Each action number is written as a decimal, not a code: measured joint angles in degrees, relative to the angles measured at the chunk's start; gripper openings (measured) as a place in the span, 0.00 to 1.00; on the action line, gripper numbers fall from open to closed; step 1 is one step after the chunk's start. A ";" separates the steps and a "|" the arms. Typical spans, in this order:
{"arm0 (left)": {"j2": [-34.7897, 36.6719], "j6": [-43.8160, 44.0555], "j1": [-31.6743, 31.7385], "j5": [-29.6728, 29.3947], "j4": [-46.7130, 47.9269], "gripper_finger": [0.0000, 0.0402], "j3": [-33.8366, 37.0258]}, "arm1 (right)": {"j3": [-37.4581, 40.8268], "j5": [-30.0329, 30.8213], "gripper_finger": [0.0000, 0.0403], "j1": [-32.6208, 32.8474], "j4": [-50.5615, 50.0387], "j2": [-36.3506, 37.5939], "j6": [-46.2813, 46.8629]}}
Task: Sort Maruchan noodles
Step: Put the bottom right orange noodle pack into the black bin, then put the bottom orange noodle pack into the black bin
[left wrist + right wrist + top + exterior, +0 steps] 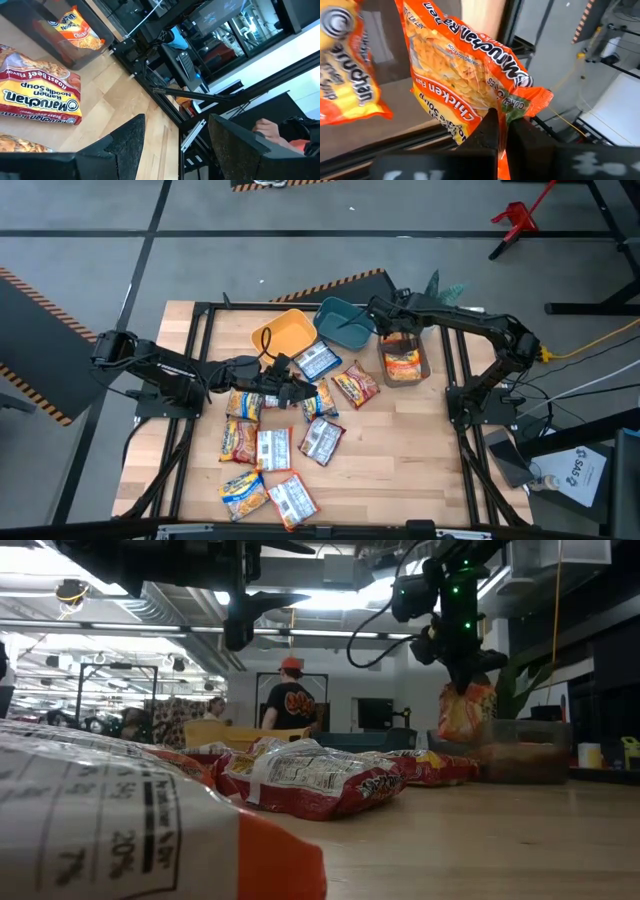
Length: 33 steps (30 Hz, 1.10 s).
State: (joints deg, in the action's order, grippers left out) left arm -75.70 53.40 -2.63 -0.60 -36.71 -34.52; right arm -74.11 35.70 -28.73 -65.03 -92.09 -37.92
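Note:
Several Maruchan noodles packets (273, 448) lie flat on the wooden table, among them a red roast beef one (35, 95). My right gripper (398, 338) is shut on an orange chicken packet (465, 75) and hangs over the grey bin (424, 370), where another orange packet (350, 65) lies. In the low view this gripper (460, 665) shows the packet (465, 712) dangling at the bin (520, 755). My left gripper (175, 145) stands open and level above the packets at the table's middle (290, 385), with nothing between its fingers. My right gripper pinches the orange packet's sealed edge (504, 116), near a corner, between its two fingers. The fingers slant down from above. The packet hangs below them, tilted, clear of the table, its lower end about level with the grey bin's rim.
A yellow bin (285, 332) and a teal bin (345, 320) stand at the table's far side, left of the grey bin. A black frame (455, 380) rims the table. People stand in the room beyond (290, 700).

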 joint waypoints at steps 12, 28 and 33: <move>0.00 -0.02 0.00 -0.19 0.00 0.53 0.00 | 0.00 -1.82 0.11 -0.15 0.02 0.00 0.12; 0.00 0.06 -0.01 0.67 -0.04 0.53 0.00 | -10.27 -5.91 0.30 5.20 -4.73 -0.04 9.61; 0.89 1.73 0.51 8.22 -0.73 0.53 -0.08 | -18.35 -33.39 0.30 9.06 -4.23 0.02 35.87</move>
State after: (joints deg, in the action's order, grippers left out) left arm -74.81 55.13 -2.13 7.62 -37.44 -34.60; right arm -92.45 2.31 -19.67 -69.26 -92.07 -2.05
